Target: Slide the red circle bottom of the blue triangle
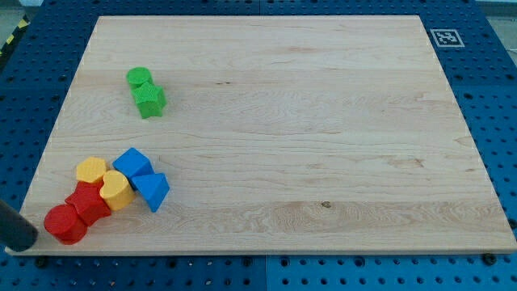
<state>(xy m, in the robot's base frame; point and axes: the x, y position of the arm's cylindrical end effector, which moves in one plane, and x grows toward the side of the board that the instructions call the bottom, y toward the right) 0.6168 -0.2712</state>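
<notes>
Camera view: my tip (31, 239) low at far left, just left of the red circle (65, 224); no claw, plain rod. Red circle left of and below the blue triangle (152, 191). Counted: two red, two yellow, two blue, two green blocks.

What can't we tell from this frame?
- My tip: rod cut off by the view's left edge; contact with the red circle unclear.
- Red block and yellow blocks: packed together, shapes partly hidden.
- Blue triangle: its underside is hidden.
</notes>
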